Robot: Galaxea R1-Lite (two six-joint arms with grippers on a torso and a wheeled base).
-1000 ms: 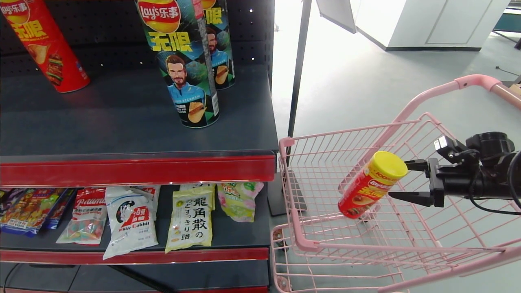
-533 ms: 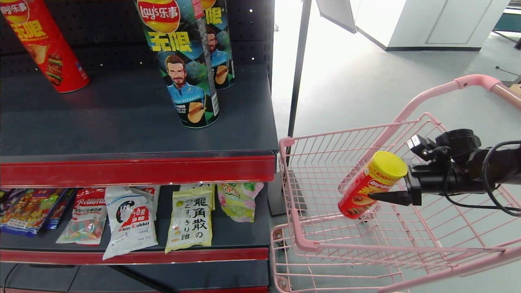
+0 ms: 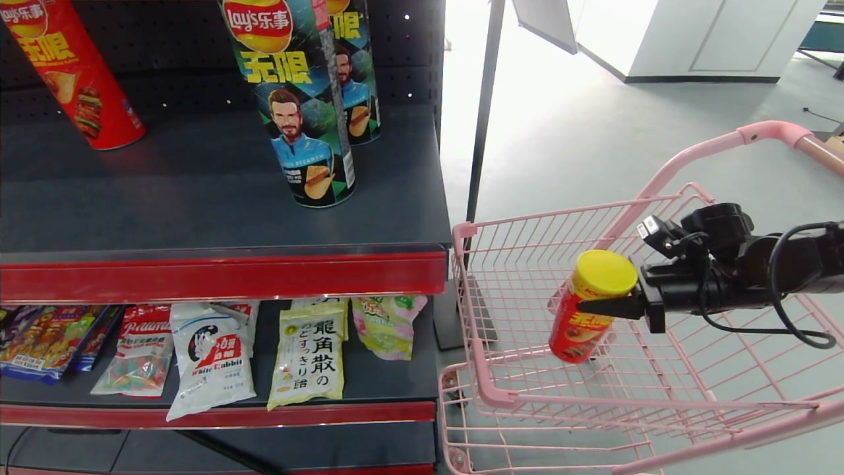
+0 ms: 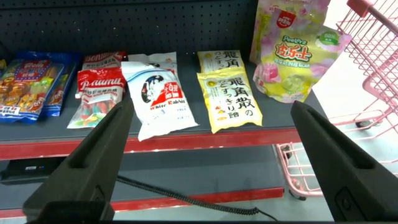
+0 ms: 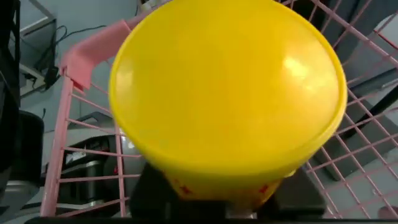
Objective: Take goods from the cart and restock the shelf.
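Over on the left, the dark metal shelf (image 3: 198, 191) carries tall glossy chip tubes (image 3: 300, 112). Crinkly snack bags (image 3: 211, 363) lie flat on the tier below, and the left gripper (image 4: 208, 109) faces them with its fingers spread wide. Moving right, the pink wire cart (image 3: 475, 369) holds one red cylindrical can (image 3: 580, 326). Its yellow plastic lid (image 3: 603, 272) is up and its long axis leans slightly right. The right gripper (image 3: 590, 290) has its fingers clamped on the can just beneath the lid.

shelf (image 3: 165, 198) middle free | red can (image 3: 76, 72) left | 2 green cans (image 3: 300, 99) (right)
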